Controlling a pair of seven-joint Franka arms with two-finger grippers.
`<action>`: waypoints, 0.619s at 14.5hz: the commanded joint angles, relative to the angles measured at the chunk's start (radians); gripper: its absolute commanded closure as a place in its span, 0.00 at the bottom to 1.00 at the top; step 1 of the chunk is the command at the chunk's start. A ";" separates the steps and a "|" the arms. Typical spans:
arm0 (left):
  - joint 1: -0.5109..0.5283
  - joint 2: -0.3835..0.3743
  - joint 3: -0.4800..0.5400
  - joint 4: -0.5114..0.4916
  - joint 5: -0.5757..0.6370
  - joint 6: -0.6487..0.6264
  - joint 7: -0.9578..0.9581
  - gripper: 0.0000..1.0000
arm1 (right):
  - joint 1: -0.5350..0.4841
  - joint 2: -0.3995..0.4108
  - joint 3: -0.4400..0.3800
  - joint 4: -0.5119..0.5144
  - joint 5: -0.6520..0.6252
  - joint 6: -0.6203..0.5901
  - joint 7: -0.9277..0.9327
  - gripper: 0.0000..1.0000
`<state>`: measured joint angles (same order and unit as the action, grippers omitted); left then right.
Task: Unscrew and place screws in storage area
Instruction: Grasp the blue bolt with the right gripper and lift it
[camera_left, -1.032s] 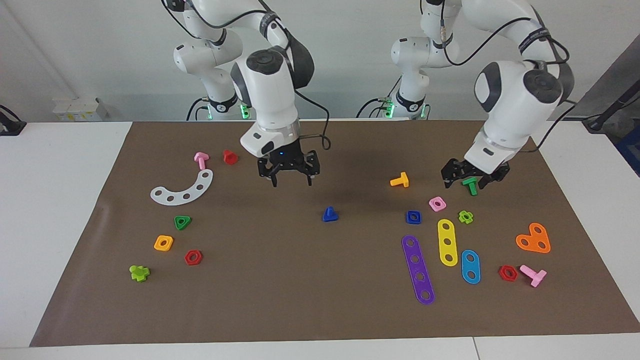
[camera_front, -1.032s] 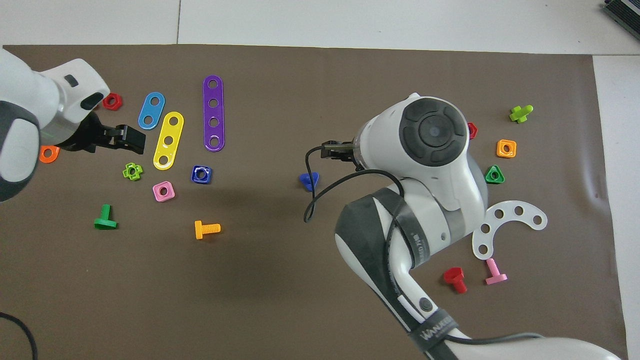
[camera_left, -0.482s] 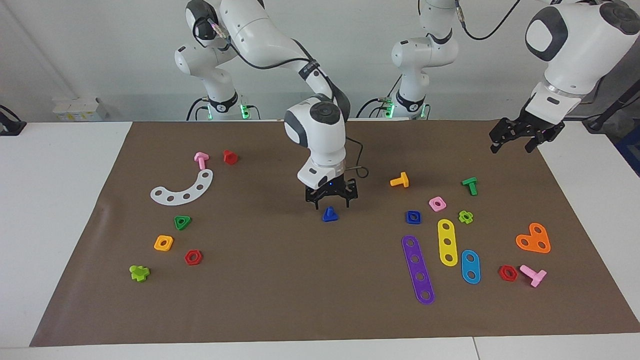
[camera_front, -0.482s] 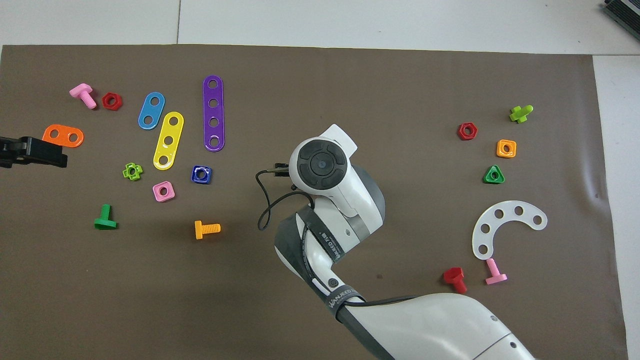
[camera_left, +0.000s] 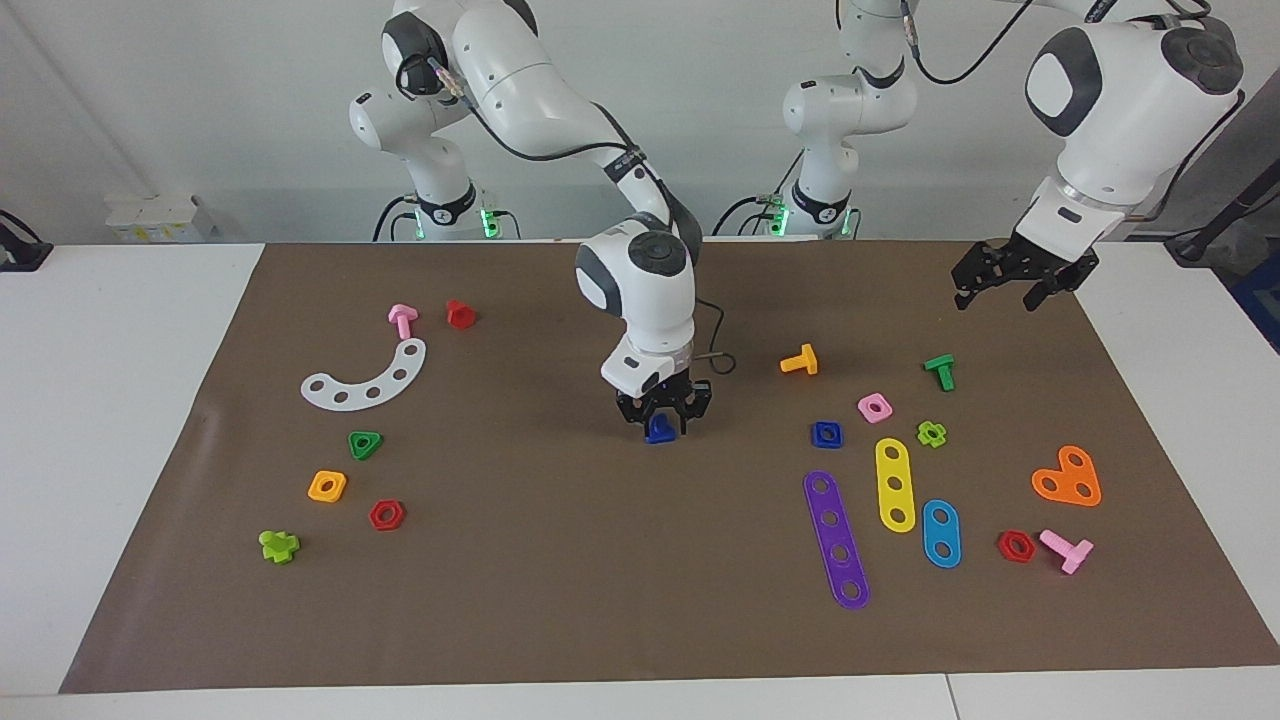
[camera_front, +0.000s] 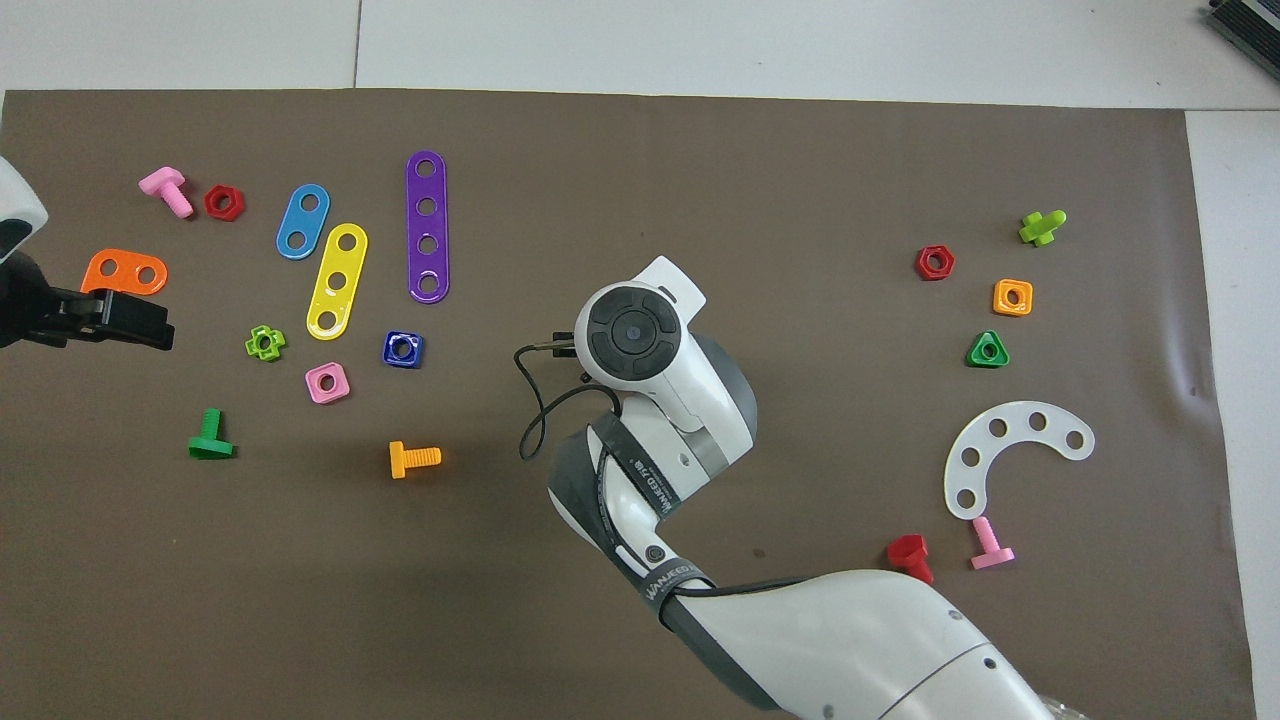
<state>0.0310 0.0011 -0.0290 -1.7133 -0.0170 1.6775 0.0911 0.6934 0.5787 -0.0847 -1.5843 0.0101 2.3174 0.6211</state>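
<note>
A brown mat (camera_left: 600, 600) covers the surface, with small toy parts scattered across it. At the middle of the mat, the right gripper (camera_left: 662, 417) is down at the mat, pointing straight down over the blue screw (camera_left: 659, 431). Its fingers stand on either side of the screw's upright stem, partly drawn in around it. Whether they already press on it cannot be told. The screw stands on its flat triangular head, which likely explains the approach from straight above: the stem offers the fingers something to pinch. From overhead, the arm's wrist hides the screw completely.

The storage area lies toward the right arm's end of the mat, well apart from the screw. A white curved strip (camera_left: 368, 381) marks it, along with a green triangle nut (camera_left: 365, 444), an orange square nut (camera_left: 327, 486) and a red hexagon nut (camera_left: 386, 515). The screw is not yet there, so the carry appears still to come.

The left gripper (camera_left: 1010, 283) hangs in the air above the mat's edge at the left arm's end, fingers spread wide and holding nothing. It waits, seemingly keeping clear of the working arm. Below it and farther from the robots lie a green bolt (camera_left: 940, 370), an orange bolt (camera_left: 800, 360), a blue square nut (camera_left: 827, 434) and coloured strips.
</note>
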 joint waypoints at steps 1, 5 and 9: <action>-0.011 -0.061 0.006 -0.095 0.000 0.042 -0.037 0.00 | 0.005 0.009 -0.001 -0.003 -0.019 0.003 0.003 0.46; -0.010 -0.069 0.006 -0.118 0.000 0.070 -0.025 0.00 | 0.003 0.009 -0.001 -0.008 -0.021 0.003 -0.012 0.68; -0.010 -0.069 0.006 -0.115 0.000 0.057 -0.030 0.00 | 0.003 0.007 -0.001 -0.006 -0.021 -0.006 -0.015 1.00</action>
<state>0.0309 -0.0320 -0.0292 -1.7882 -0.0170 1.7191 0.0755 0.6972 0.5865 -0.0853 -1.5901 0.0085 2.3165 0.6182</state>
